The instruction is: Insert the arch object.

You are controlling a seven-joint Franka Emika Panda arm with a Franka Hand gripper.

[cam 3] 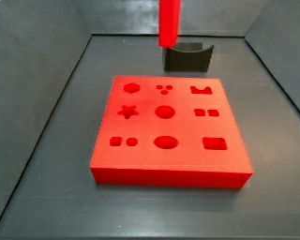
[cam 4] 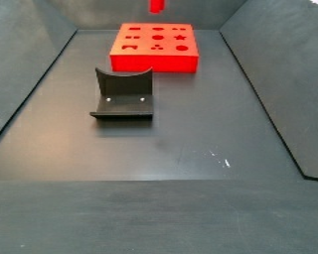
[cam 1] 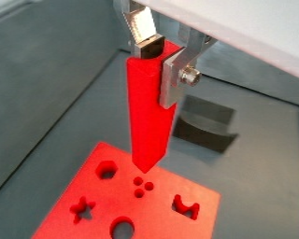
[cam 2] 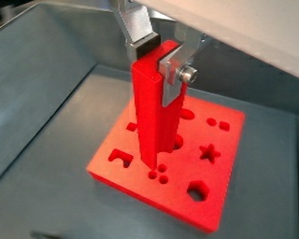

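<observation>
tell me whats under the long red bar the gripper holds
The gripper holds the red bar above the red board, over its three small round holes. The arch object lies apart on the floor.

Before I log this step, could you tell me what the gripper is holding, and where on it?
The gripper is shut on the long red bar, clamping its upper end. The arch object lies untouched on the floor.

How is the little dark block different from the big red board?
The arch object is dark grey-black; the red board is bright red. The arch object is far smaller than the board. The arch object has one curved notch, while the board is flat with many shaped holes. Both rest on the dark floor, apart from each other. The hand touches neither: it is above them, shut on a long red bar.
</observation>
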